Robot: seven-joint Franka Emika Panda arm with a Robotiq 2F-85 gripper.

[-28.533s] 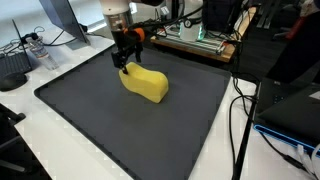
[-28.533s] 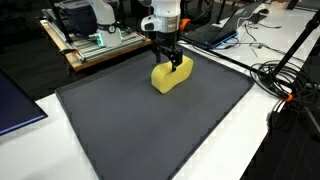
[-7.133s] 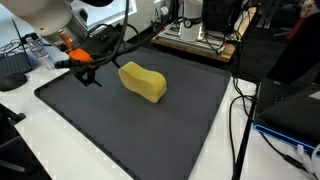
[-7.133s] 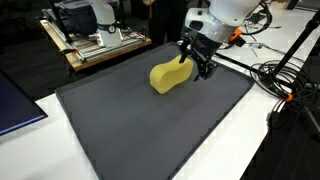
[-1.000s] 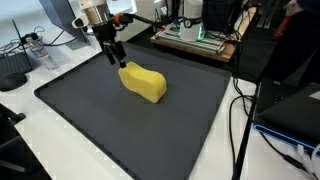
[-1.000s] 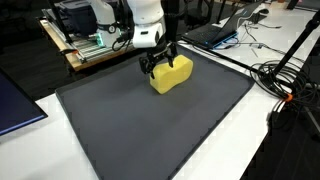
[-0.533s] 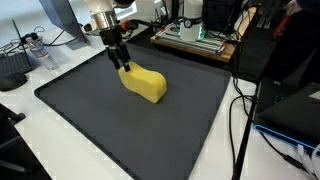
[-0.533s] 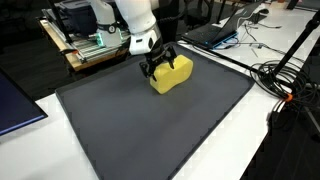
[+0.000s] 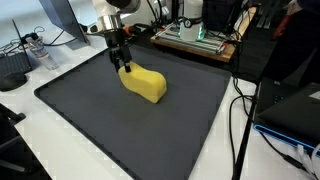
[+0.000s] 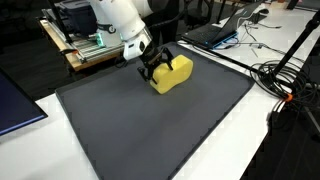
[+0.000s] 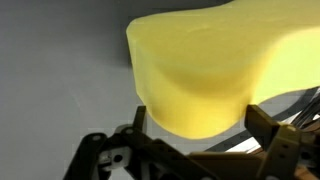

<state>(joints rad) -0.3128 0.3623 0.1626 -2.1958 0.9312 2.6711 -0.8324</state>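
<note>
A yellow curved foam block (image 9: 146, 85) (image 10: 173, 74) lies on a dark mat (image 9: 120, 130) (image 10: 150, 130). In both exterior views my gripper (image 9: 124, 66) (image 10: 153, 70) is tilted and low at the block's raised end. In the wrist view the block (image 11: 210, 55) fills the upper picture, and its rounded end sits between my two black fingers (image 11: 139, 118). The gripper (image 11: 200, 126) is open, with the jaws standing on either side of the block's end. Whether the pads touch the foam is hard to tell.
The mat lies on a white table (image 9: 60, 150). A rack of electronics (image 9: 195, 35) (image 10: 95, 40) stands just behind the mat. Cables (image 9: 240, 110) (image 10: 285, 80) run along one side. A monitor (image 9: 60, 20) and a laptop (image 10: 15, 110) stand near the table's edges.
Over the last second my gripper has come down and toward the block's raised end, tilting more, until its fingers straddle that end. The block has not moved.
</note>
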